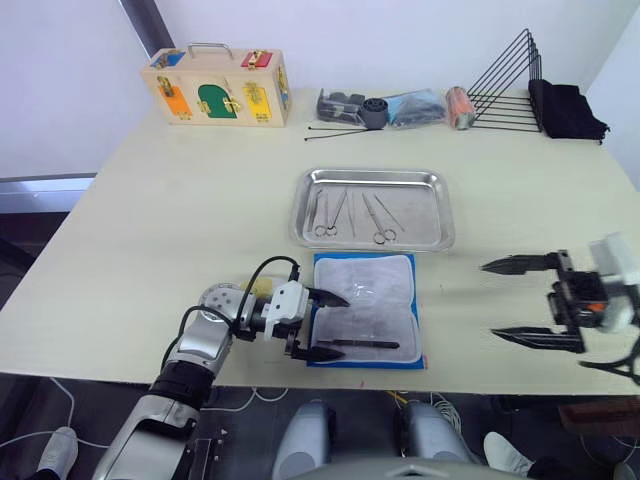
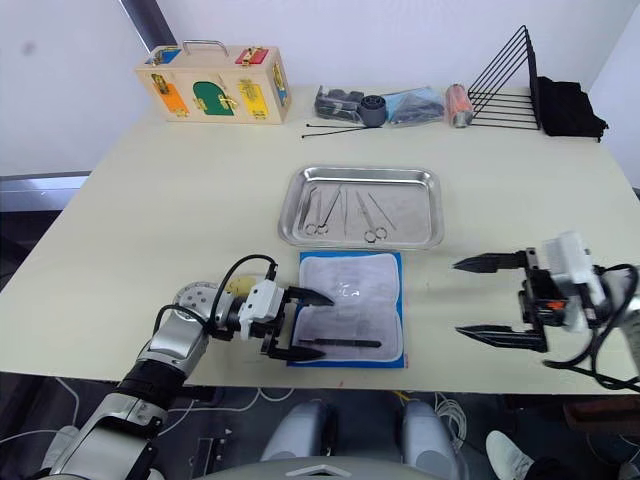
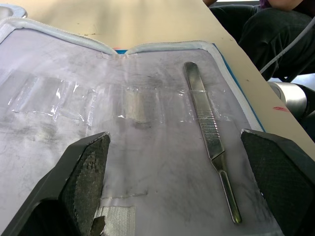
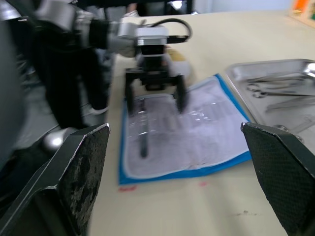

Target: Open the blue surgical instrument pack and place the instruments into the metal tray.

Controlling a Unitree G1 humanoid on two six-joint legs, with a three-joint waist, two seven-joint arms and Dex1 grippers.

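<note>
While both grippers' fingers stand spread, one instrument [image 1: 365,344] lies crosswise on the open pack [image 1: 365,310] — blade end leftward.

You see the metal tray [image 4: 275,73] cut off at the frame edge beyond the right jaws, its instruments [image 4: 275,91] blurred, pouch print too small to read.

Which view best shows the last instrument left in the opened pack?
The left wrist view: the flat-handled instrument lies close on the pack lining between the open jaws. The eye views show a thin dark line; the right wrist view, a blurred streak.
</note>
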